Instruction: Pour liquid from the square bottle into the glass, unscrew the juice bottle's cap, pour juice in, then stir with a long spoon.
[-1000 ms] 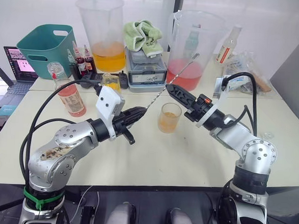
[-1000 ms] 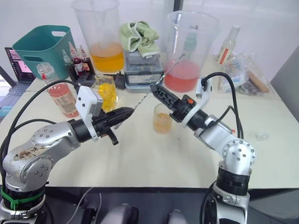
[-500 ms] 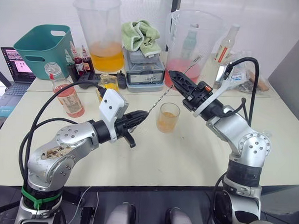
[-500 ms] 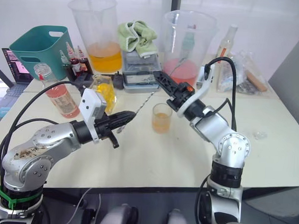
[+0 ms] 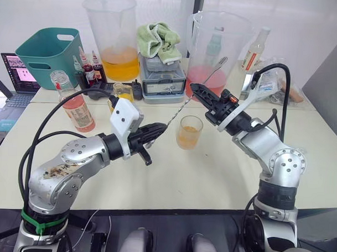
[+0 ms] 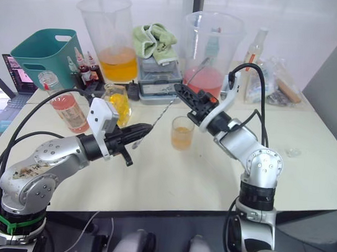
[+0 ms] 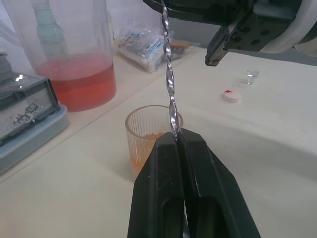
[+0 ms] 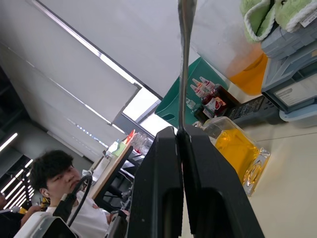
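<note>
The long spoon [image 5: 179, 108] slants up over the table, and both grippers grip it. My left gripper [image 5: 162, 127] is shut on its lower end, just left of the glass [image 5: 190, 132], which holds orange liquid. My right gripper [image 5: 195, 90] is shut on the stem higher up, above and behind the glass; the upper end sticks out past it. The juice bottle [image 5: 75, 105] stands at the far left with its neck bare. A small white cap [image 7: 231, 96] lies on the table. The square bottle [image 5: 124, 93] sits behind my left arm.
Two big beakers stand at the back, one with orange liquid [image 5: 116, 35], one with pink [image 5: 215, 50]. Between them a green towel [image 5: 160, 40] lies on a grey box. A teal basket [image 5: 49, 53], dropper bottles [image 5: 90, 68] and a laptop [image 5: 21, 71] are far left. A person [image 8: 54, 173] sits beyond.
My right gripper has shut on the spoon's stem after standing open beside it, and has risen slightly. My left gripper keeps its hold on the lower end.
</note>
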